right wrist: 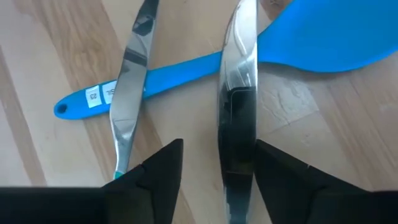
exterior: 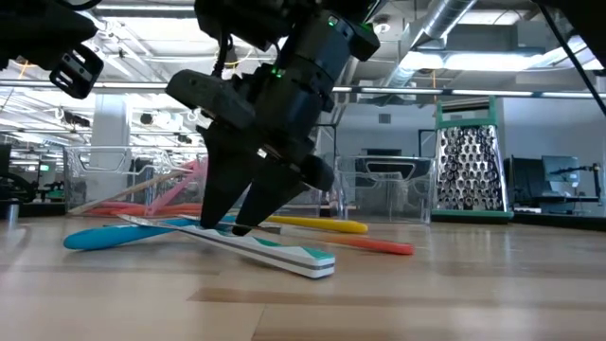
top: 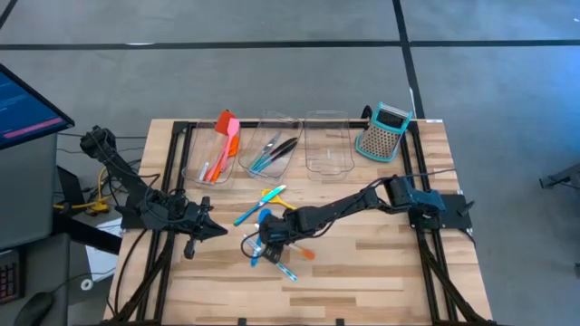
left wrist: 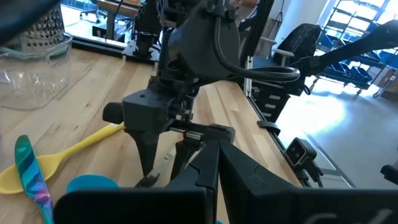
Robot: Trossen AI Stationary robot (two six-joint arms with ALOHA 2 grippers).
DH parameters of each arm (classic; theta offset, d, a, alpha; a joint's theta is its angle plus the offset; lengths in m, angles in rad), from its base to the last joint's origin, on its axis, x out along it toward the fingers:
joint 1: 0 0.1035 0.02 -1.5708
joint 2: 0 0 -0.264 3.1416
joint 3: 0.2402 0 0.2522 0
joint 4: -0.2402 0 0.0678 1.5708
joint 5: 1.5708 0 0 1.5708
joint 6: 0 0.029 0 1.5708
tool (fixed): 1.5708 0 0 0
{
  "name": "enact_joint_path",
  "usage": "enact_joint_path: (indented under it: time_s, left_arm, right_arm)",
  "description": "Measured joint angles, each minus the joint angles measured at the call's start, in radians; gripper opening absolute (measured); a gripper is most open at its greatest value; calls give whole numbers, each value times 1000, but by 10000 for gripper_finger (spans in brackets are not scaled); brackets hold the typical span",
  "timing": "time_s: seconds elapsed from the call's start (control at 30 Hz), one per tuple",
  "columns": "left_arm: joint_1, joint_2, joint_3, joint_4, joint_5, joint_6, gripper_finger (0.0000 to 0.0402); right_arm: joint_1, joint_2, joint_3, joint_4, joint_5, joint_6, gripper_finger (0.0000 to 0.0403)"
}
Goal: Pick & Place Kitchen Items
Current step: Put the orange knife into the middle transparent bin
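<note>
Silver-bladed, a slim metal knife (right wrist: 238, 106) lies at table centre between my right gripper (right wrist: 217, 162)'s spread, empty fingers, long axis twelve-to-six in the wrist view, crossing the blue plastic spoon (right wrist: 311, 40). My closed left gripper (top: 204, 229) waits at nine o'clock.
</note>
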Motion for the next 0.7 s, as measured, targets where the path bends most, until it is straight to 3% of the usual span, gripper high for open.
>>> enact_joint_path:
  time_s: [0.5,0.7]
  left_arm:
    - [0,0,0,2,0,0,2]
    - [0,0,0,3,0,0,2]
  right_arm:
    - [-11,2,0,-27,3,2,84]
    - [-11,2,-1,-28,3,8,71]
